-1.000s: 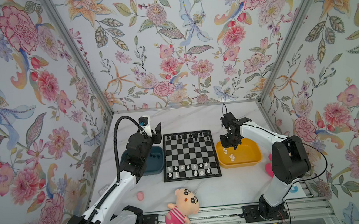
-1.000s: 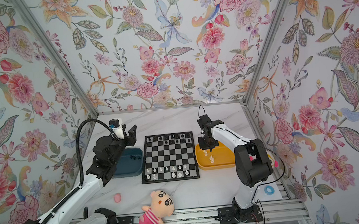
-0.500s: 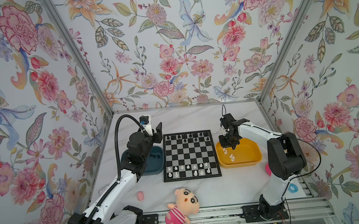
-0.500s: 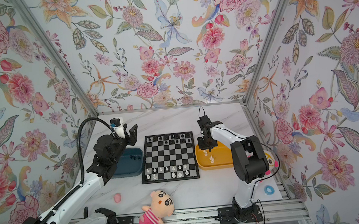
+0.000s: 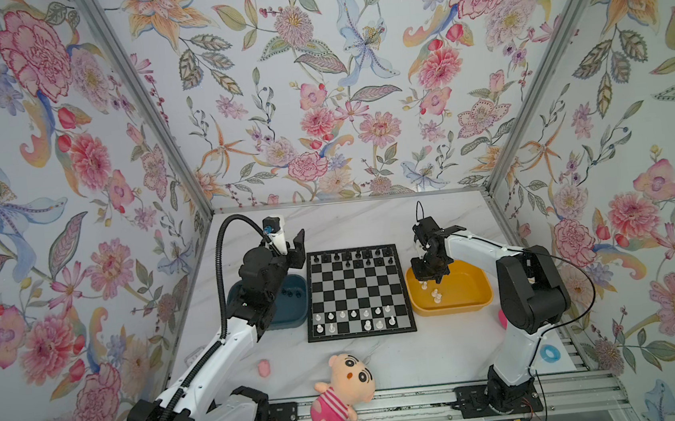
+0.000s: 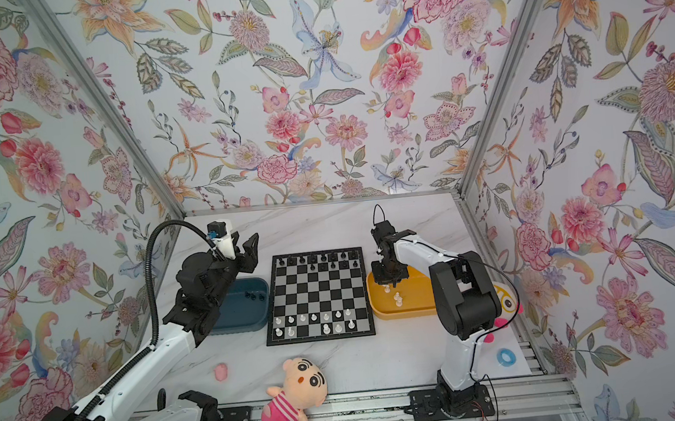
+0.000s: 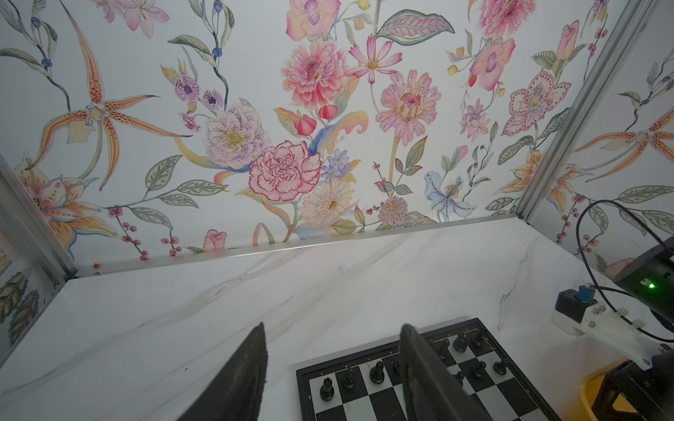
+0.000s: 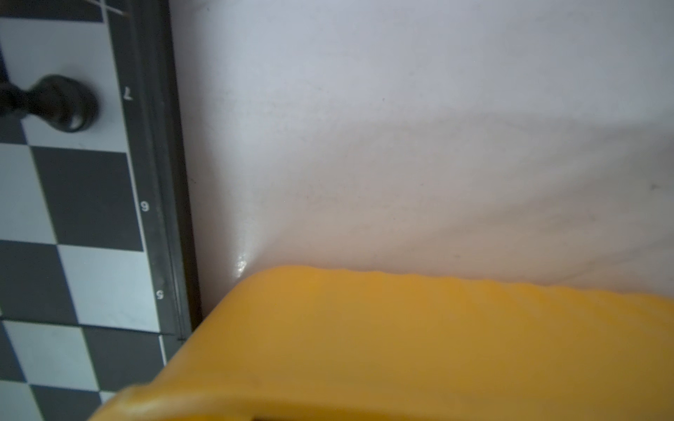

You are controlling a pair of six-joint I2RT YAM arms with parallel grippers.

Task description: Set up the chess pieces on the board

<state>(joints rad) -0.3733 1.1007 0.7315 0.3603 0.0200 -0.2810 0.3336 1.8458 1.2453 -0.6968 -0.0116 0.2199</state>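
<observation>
1. Flowered wallpaper walls in a white marble table (image 5: 370,225). In both top views the board (image 5: 357,291) lies flat between the two grippers, with black pieces (image 5: 346,256) on its far rows and white pieces (image 5: 353,314) on its near rows, with gaps.
2. The left gripper (image 6: 246,244) hangs raised over a blue tray (image 6: 246,325), jaws spread and empty. A few black pieces lie in the tray beneath it.
3. The right gripper (image 5: 428,280) points down into the far corner of the yellow tray (image 5: 453,307), next to the board. One white piece (image 5: 423,285) sits right under its tips; whether it is pinched I cannot tell.
4. Left wrist view: both fingers (image 7: 240,379) stand apart with nothing between. The board's corner (image 7: 302,386) and black pieces (image 7: 375,371) sit partly behind one finger.
5. Right wrist view: no fingers show, only the yellow tray's rim (image 8: 401,346) just beside the board's edge (image 8: 91,197) and one black pawn (image 8: 62,102).
</observation>
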